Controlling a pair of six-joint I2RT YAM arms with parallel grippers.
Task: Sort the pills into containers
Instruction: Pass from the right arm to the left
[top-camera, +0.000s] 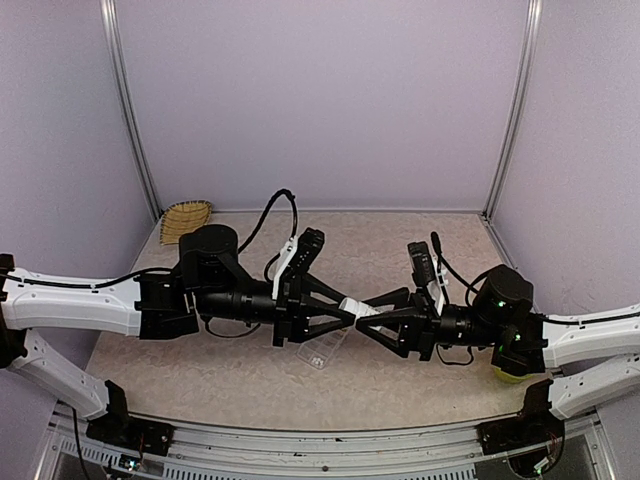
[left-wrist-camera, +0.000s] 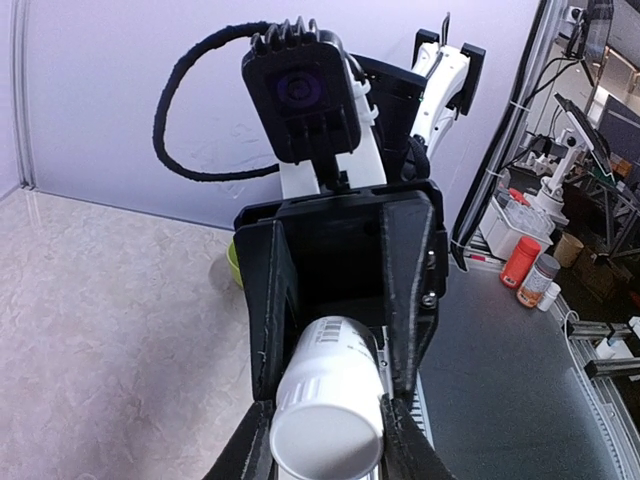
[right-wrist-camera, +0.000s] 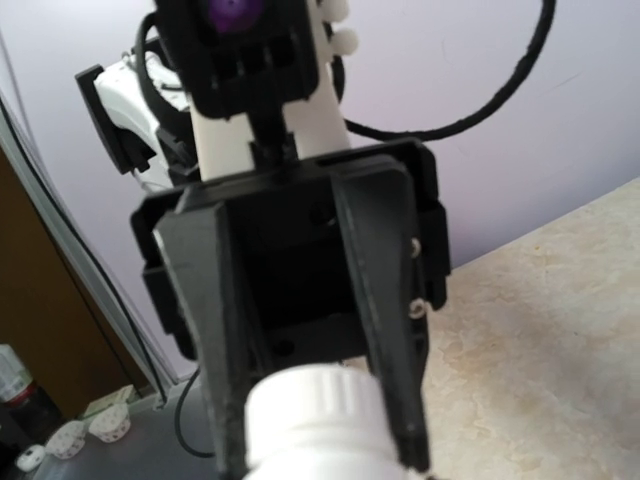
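Observation:
A small white bottle (top-camera: 352, 304) hangs in the air between my two grippers, above the middle of the table. My left gripper (top-camera: 346, 312) is shut on its flat end (left-wrist-camera: 328, 430). From the other side, my right gripper (top-camera: 368, 322) flanks the labelled body end (right-wrist-camera: 315, 415). A thin gap shows beside one of its fingers (left-wrist-camera: 408, 290) in the left wrist view. The clear organizer box (top-camera: 322, 350) lies flat on the table just below the bottle. Its cells can be made out, with a small white item in one.
A woven yellow tray (top-camera: 186, 218) sits at the back left corner. A yellow-green bowl (top-camera: 510, 372) peeks out under my right arm, also seen as a green rim (left-wrist-camera: 232, 265). Both forearms stretch across the table's middle.

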